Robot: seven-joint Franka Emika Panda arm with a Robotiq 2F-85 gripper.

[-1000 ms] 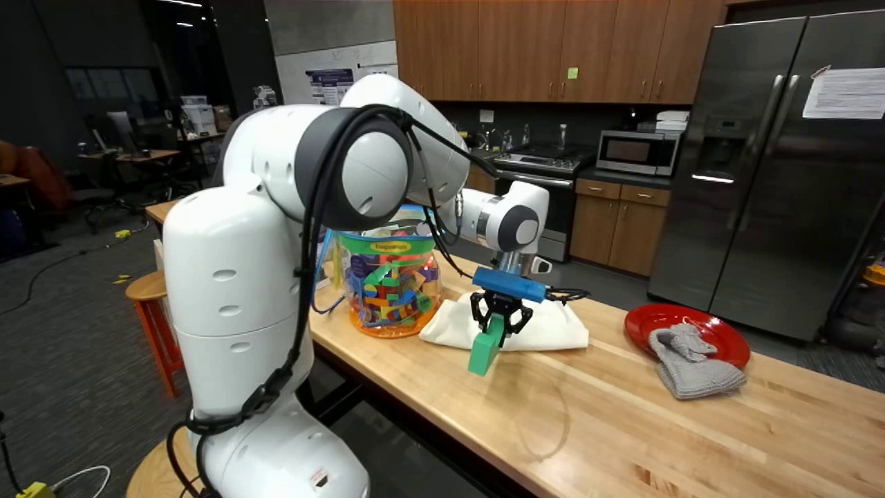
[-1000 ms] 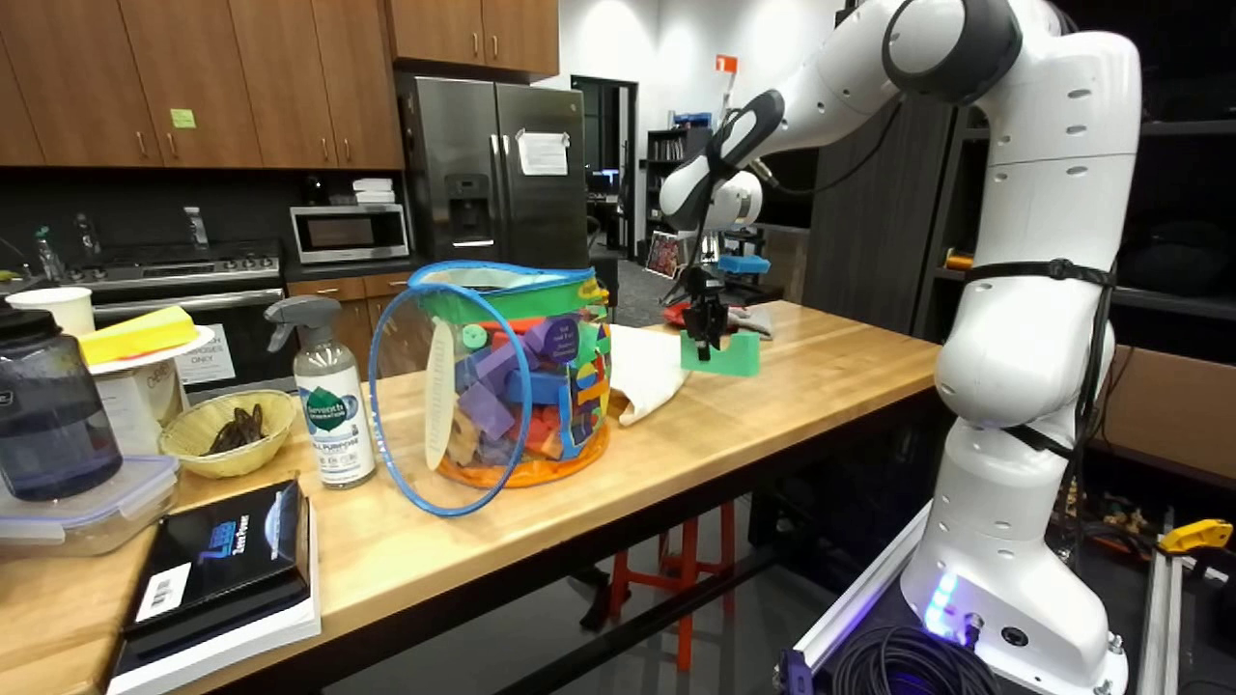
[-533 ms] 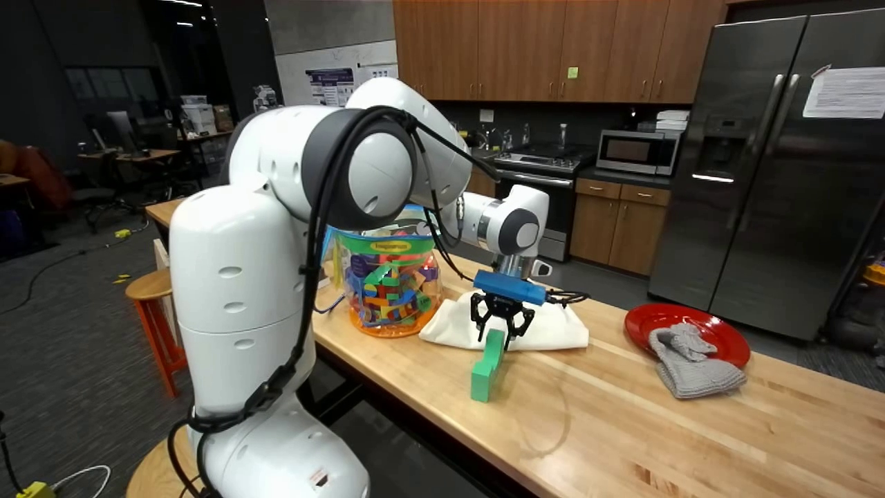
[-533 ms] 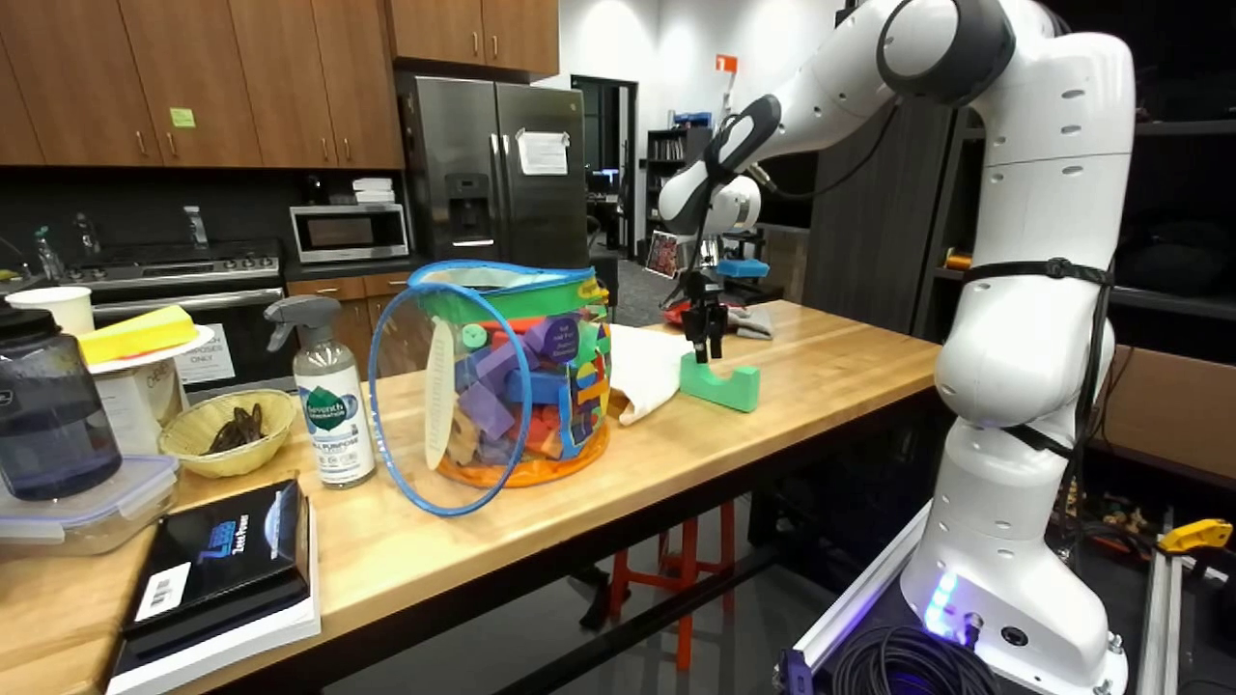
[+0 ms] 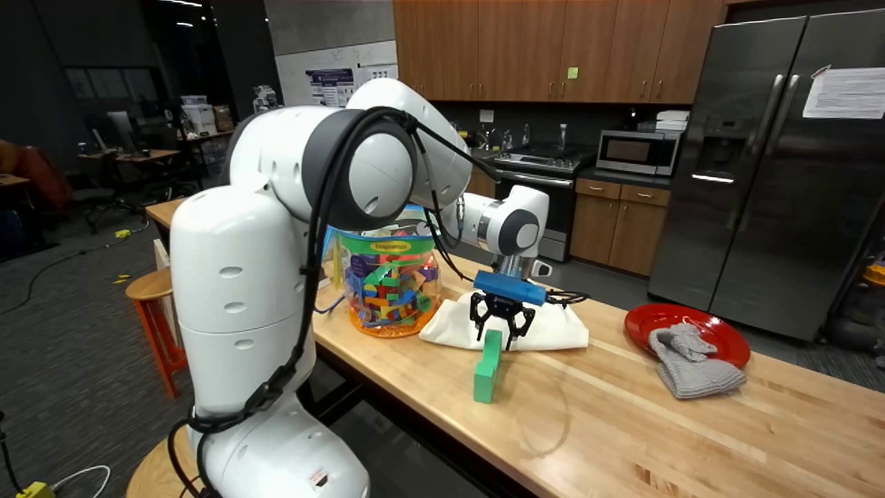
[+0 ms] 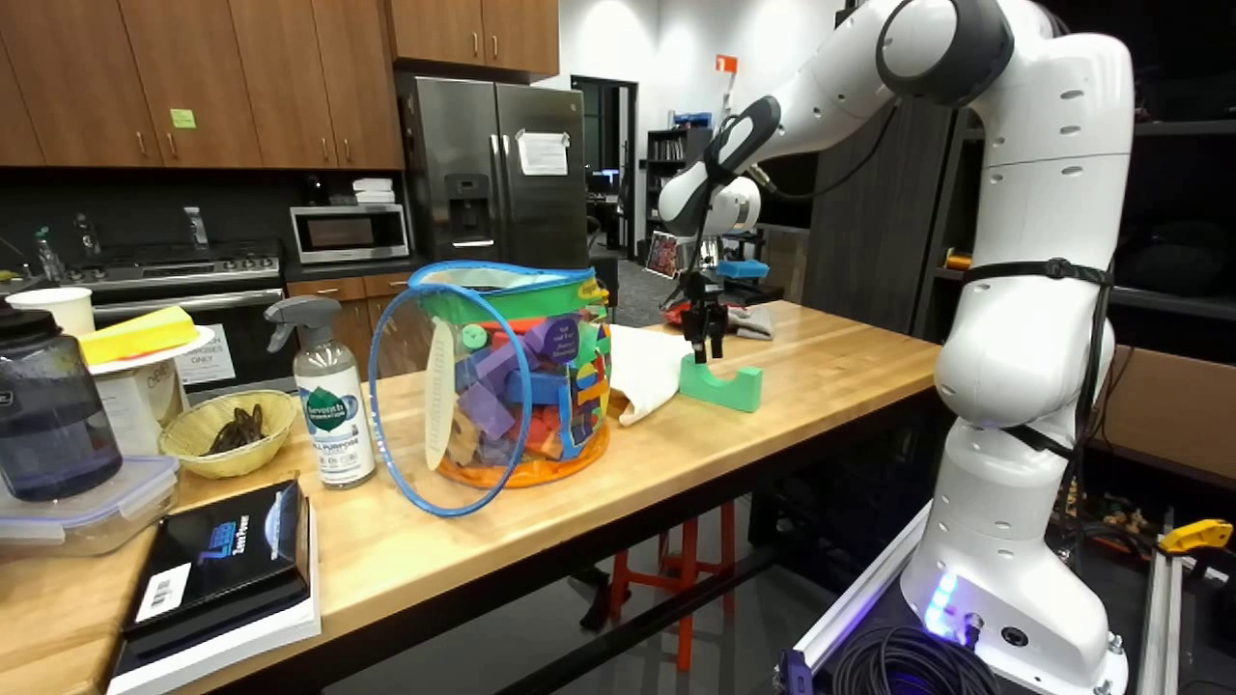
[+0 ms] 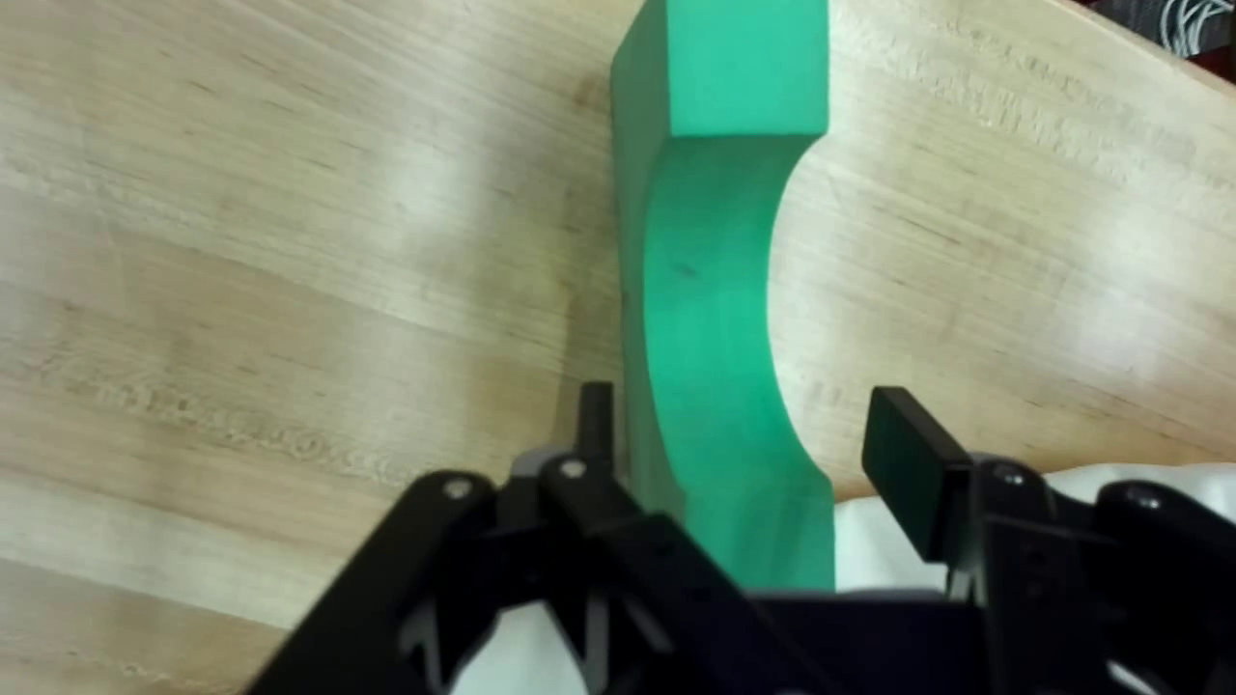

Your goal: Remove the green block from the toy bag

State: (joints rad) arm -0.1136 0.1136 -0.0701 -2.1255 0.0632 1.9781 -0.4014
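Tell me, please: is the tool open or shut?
Open: the wrist view shows the tool with fingers apart, one clear of the green block.

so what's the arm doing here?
The robot arm seems to be on a job of taking the green block out of the toy bag, and that part looks done. The block sits on the wooden table by the white cloth, outside the bag. The tool is open around one end of it, not gripping; the wrist view shows a gap on one side. Backing the tool away is probably what's left.
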